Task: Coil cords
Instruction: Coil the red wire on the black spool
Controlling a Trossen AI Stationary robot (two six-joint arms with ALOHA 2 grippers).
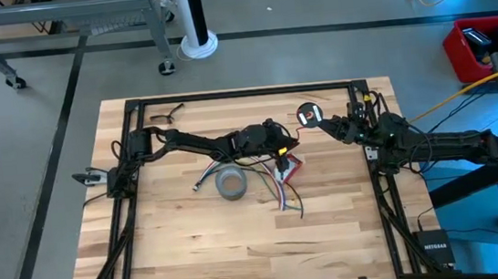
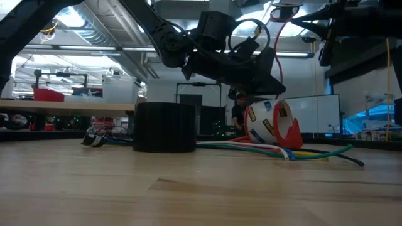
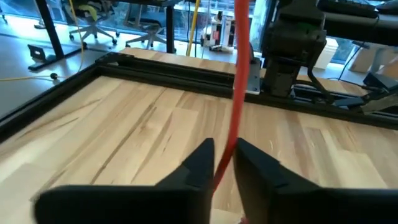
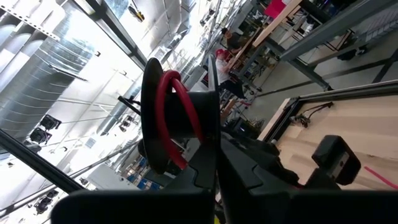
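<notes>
Nearest us, our left gripper closes on the slack red wire so our right gripper, clamping the spool, can wind it.

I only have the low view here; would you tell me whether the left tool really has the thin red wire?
Observer: Almost. The left wrist view shows the left tool closing on the thin red wire, which passes between its fingers.
Operator: Thank you. Where does it lead?
Observer: In the right wrist view, red wire is wound on a black round spool clamped in the right tool.
Operator: Where over the table?
Observer: From above, the spool is right of centre, beyond the grey tape roll.
</notes>
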